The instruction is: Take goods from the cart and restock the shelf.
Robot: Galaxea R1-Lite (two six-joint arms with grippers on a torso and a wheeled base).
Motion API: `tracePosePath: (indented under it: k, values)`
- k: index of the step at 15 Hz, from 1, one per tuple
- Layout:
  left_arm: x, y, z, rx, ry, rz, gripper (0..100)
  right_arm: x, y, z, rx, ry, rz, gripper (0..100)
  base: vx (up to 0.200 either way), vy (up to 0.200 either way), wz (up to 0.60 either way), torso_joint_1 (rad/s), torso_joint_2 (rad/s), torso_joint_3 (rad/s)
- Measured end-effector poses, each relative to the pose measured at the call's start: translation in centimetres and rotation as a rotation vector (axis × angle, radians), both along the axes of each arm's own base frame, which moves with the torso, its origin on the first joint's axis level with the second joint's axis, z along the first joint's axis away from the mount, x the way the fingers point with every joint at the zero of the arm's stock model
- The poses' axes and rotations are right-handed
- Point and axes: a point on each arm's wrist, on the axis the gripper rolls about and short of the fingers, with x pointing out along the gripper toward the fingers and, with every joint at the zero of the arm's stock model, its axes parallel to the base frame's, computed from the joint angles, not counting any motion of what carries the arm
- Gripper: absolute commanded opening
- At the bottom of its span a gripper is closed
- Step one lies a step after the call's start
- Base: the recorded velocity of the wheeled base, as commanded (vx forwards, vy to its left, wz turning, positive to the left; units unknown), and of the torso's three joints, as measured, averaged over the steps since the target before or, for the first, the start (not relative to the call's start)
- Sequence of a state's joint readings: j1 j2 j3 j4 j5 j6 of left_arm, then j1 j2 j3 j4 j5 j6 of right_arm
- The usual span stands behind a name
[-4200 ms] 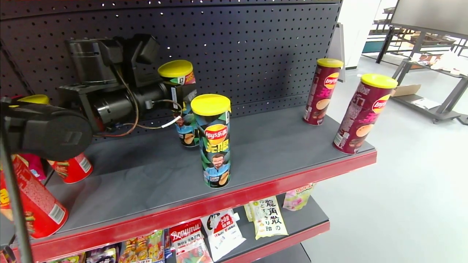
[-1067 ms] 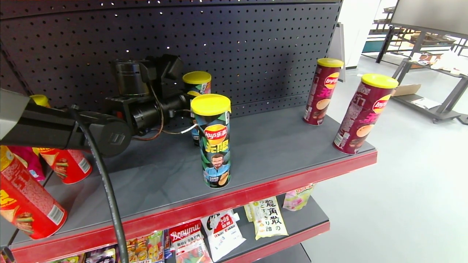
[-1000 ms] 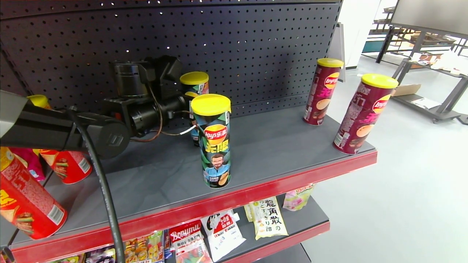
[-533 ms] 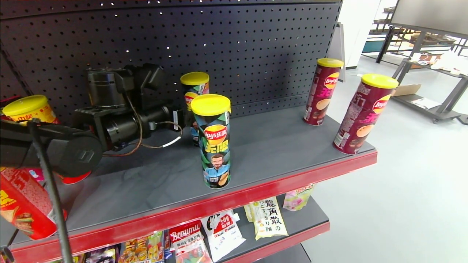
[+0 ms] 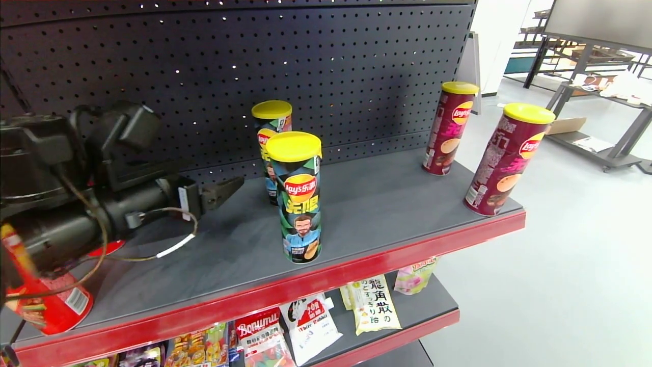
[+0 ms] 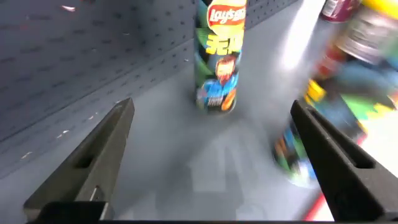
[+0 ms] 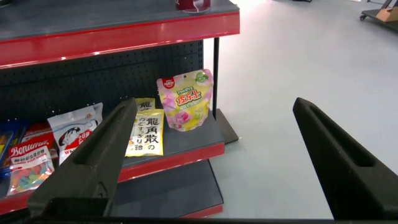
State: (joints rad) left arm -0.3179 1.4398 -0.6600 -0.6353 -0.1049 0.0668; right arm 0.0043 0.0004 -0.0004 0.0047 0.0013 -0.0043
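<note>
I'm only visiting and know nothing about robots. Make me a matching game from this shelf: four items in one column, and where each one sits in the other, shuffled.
Things
1. rear green can
2. front green can
3. red can
4. pink snack bag

Places
A. on the lower shelf
B. left front corner of the upper shelf
C. near the pegboard, behind another can
D. mid-shelf, close to the front edge

Pairs: 1-C, 2-D, 3-B, 4-A
</note>
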Motion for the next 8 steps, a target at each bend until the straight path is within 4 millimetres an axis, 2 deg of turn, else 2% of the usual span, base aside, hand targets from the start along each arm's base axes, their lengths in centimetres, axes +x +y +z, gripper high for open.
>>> tracePosePath:
  k: [4,6,8]
  values:
    - [-9.2,4.7,0.7,0.025,0.027,0.049,100,0.0,0.0,0.0,0.0,0.0,0.0,100,0.0,0.0,0.0,0.0,0.0,0.0]
    - [-14.6,6.2,-0.2,0.009,0.053,0.088,100,0.0,0.0,0.0,0.0,0.0,0.0,100,0.0,0.0,0.0,0.0,0.0,0.0]
    - [-18.5,7.1,-2.3,0.003,0.075,0.199,100,0.0,0.0,0.0,0.0,0.0,0.0,100,0.0,0.0,0.0,0.0,0.0,0.0]
